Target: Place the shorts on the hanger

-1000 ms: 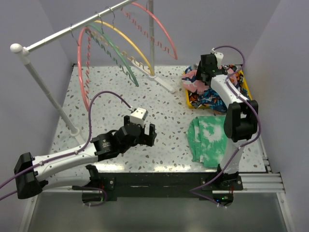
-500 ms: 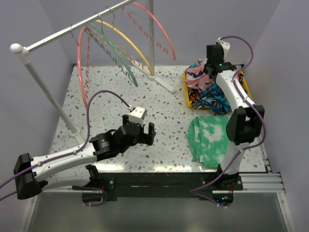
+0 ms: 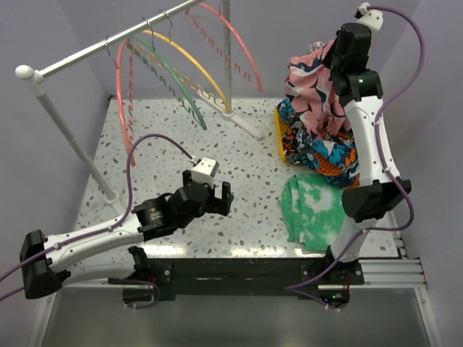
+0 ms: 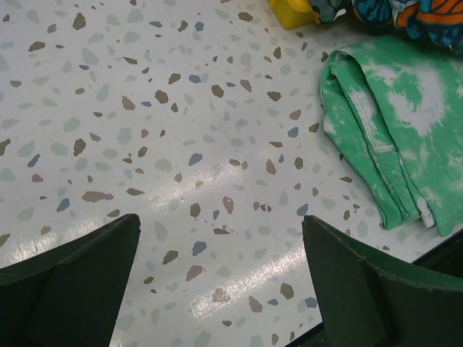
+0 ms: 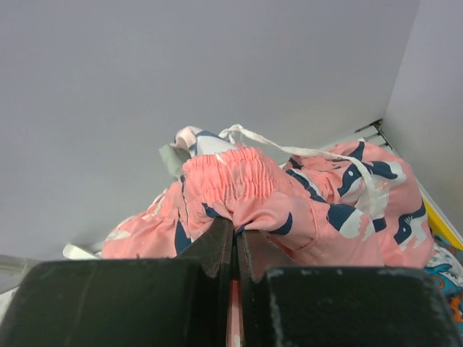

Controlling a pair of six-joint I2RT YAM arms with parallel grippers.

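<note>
The shorts [image 3: 318,150], printed in teal, navy, orange and white, lie heaped in the yellow bin [image 3: 279,137] at the right; an edge of them shows in the left wrist view [image 4: 427,16]. My right gripper [image 3: 333,65] is raised high over the bin, shut on the elastic waistband of a pink-white-navy garment [image 5: 304,210] that hangs from it [image 3: 309,87]. The pink hanger [image 3: 124,108] hangs from the rail at the left. My left gripper [image 3: 217,199] hovers open over bare tabletop [image 4: 221,282], nothing between its fingers.
A second pink arch [image 3: 242,47], a yellow hanger [image 3: 195,69] and a green hanger [image 3: 177,83] share the white rail [image 3: 108,43]. A green tie-dye cloth [image 3: 315,210] lies flat in front of the bin, also in the left wrist view [image 4: 405,130].
My right gripper shut on the pink patterned garment in the bin and rose steeply, pulling it up and clear. The left arm stayed put.
</note>
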